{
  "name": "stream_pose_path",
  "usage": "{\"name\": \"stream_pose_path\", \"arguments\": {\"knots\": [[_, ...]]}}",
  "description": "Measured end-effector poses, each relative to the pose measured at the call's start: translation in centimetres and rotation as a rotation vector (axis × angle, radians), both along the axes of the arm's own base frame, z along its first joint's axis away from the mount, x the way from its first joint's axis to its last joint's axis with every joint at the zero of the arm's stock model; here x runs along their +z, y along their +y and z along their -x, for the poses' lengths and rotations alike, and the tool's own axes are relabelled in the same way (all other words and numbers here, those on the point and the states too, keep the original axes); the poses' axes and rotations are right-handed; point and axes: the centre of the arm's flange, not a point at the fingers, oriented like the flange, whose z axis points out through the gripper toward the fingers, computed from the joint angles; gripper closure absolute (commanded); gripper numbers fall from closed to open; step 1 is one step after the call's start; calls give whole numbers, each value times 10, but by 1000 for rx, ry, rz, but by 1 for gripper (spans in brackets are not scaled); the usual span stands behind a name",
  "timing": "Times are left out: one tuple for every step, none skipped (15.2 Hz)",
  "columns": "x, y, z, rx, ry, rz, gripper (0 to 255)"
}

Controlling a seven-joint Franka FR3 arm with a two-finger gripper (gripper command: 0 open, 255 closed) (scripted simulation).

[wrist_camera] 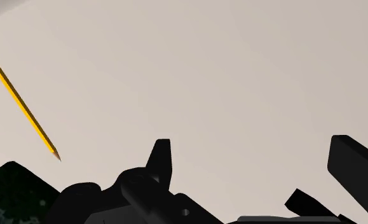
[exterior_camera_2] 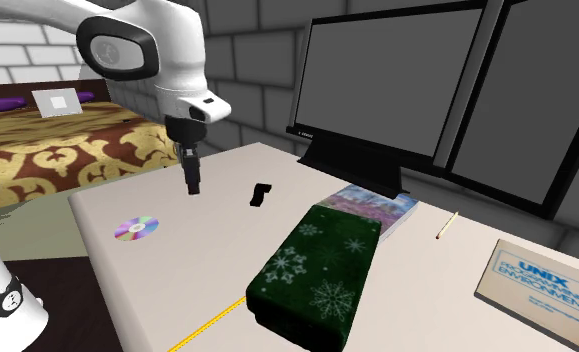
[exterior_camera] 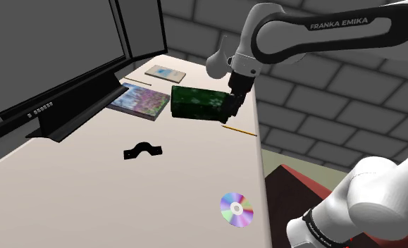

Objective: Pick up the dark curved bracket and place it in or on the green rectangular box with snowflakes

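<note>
The dark curved bracket point(exterior_camera: 142, 151) point(exterior_camera_2: 261, 194) lies flat on the pale table, apart from everything else. The green box with snowflakes point(exterior_camera: 201, 103) point(exterior_camera_2: 317, 268) lies closed farther back on the table. My gripper point(exterior_camera: 231, 115) point(exterior_camera_2: 191, 186) point(wrist_camera: 258, 167) hangs in the air over the table between the CD and the box. Its fingers point(wrist_camera: 162, 159) stand apart with only bare tabletop between them. A corner of the green box point(wrist_camera: 11, 191) shows beside the hand.
A yellow pencil point(exterior_camera: 239, 130) point(wrist_camera: 23, 105) lies by the table edge. A CD point(exterior_camera: 236, 209) point(exterior_camera_2: 137, 228) lies near the front edge. A colourful book point(exterior_camera: 140, 99), a white book point(exterior_camera: 165, 72) and two dark monitors point(exterior_camera: 51, 53) stand behind.
</note>
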Motion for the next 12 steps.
{"name": "stream_pose_path", "arguments": {"knots": [[-4, 7, -8, 14, -1, -4, 0], [-12, 16, -15, 28, -1, -9, 0], [-16, 26, -25, 42, -2, -13, 0], [-21, 36, -32, 55, -3, -17, 0], [-26, 45, -40, 69, -4, -21, 0], [-32, 54, -50, 82, -5, -26, 0], [-38, 64, -60, 96, -5, -30, 0], [-44, 75, -63, 109, -6, -34, 0], [-48, 83, -71, 123, -7, -38, 0], [-54, 93, -78, 137, -7, -43, 0], [-60, 104, -86, 151, -8, -47, 0], [-65, 112, -91, 165, -8, -51, 0]]}}
